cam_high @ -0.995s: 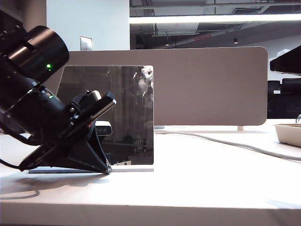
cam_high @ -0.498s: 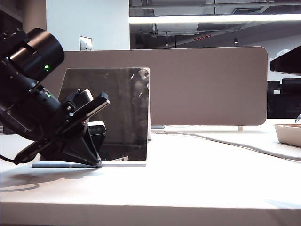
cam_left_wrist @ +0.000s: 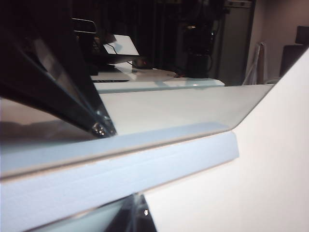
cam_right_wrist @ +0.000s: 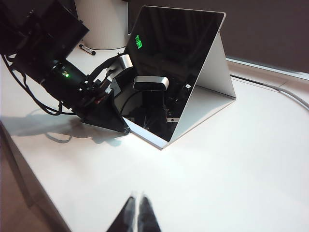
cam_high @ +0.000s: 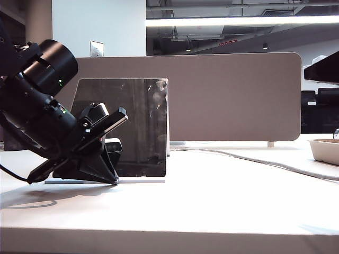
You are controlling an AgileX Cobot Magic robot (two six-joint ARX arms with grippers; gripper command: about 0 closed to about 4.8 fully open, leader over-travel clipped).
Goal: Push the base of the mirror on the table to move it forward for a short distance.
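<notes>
Left hand [cam_high: 114, 180], clenched, tip low against the base [cam_high: 140, 181] under the mirror [cam_high: 132, 127]: push level along the bench [cam_high: 212, 211], slowly. Right hand [cam_right_wrist: 136, 212] clenched, well clear.

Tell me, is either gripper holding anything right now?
No. The left gripper presses its shut fingers against the mirror's base without gripping it; the right gripper hangs shut above the table.

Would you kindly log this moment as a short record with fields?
mirror: dark panel propped upright on a white stand
base: thin white slab on the table
left hand: tips down at the base's front edge, closed
right hand: closed, above bare table, away from the mirror
behind: grey-brown divider, cable
</notes>
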